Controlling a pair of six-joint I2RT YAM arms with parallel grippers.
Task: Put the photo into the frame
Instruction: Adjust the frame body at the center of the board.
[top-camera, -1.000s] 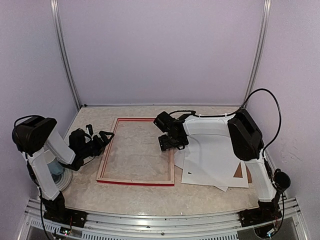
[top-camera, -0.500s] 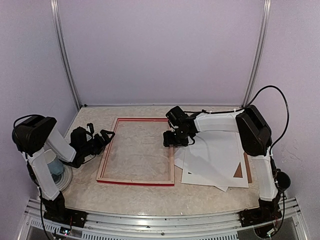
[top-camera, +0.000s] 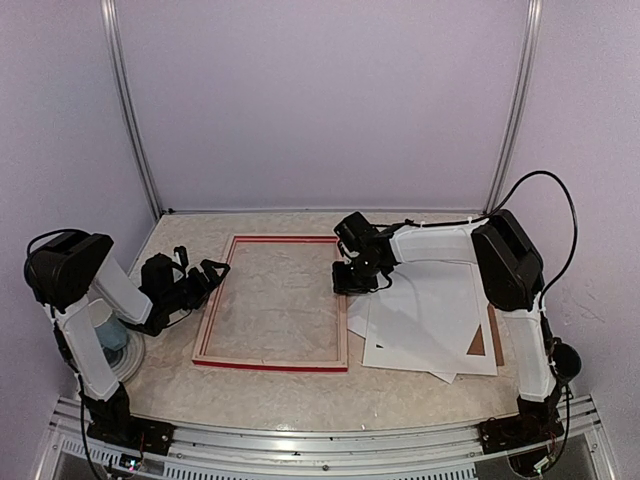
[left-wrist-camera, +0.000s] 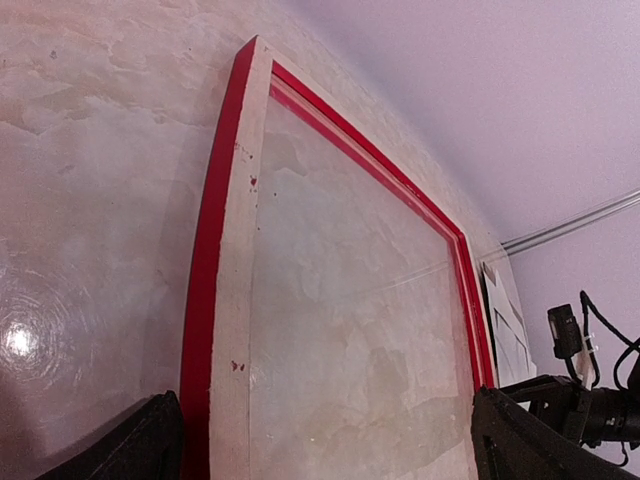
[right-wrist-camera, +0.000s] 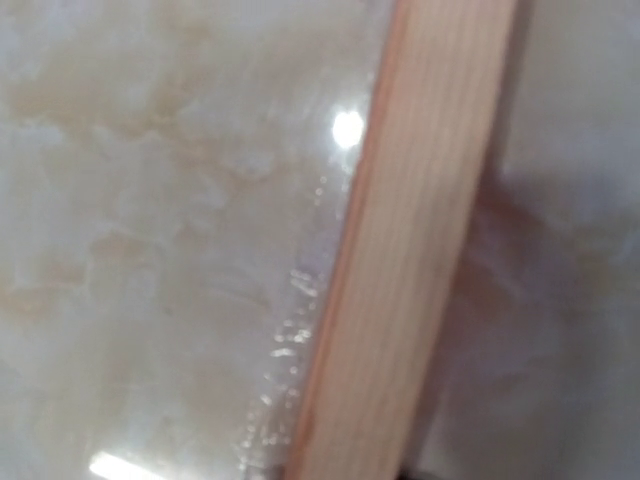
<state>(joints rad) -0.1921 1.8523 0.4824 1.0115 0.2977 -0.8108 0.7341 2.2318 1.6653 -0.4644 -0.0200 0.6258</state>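
- A beige marbled table (top-camera: 260, 395) is enclosed by plain lilac walls (top-camera: 320, 100), with both arm bases bolted at its near edge.
- The photo (top-camera: 425, 320) is seen on the right half of the table, white side up, as the topmost of a loose pile of white sheets (top-camera: 400, 352); no print is shown.
- The far left corner of the photo is just beside the right gripper (top-camera: 352, 282), apart from its fingertips as far as the top view shows.
- The right gripper is lowered over the far part of the frame's right rail, between the frame (top-camera: 270, 358) and the pile.
- In the right wrist view only the pale wood rail (right-wrist-camera: 400, 250) and the glossy pane beside it are shown, very close; no fingers are seen, so whether these jaws are released or clenched cannot be told.
- The frame is laid flat at the centre left of the table, pale wood back up, with red showing along its outer edges and the tabletop seen through the pane.
- A brown backing panel (top-camera: 497, 345) is partly covered by the pile, on its right side.
- The left gripper (top-camera: 198, 263) is held just outside the frame's left rail, its jaws spread wide and empty.
- In the left wrist view the two dark fingertips (left-wrist-camera: 150, 440) are seen at the bottom corners, with the frame's rail (left-wrist-camera: 232, 300) running away between them.
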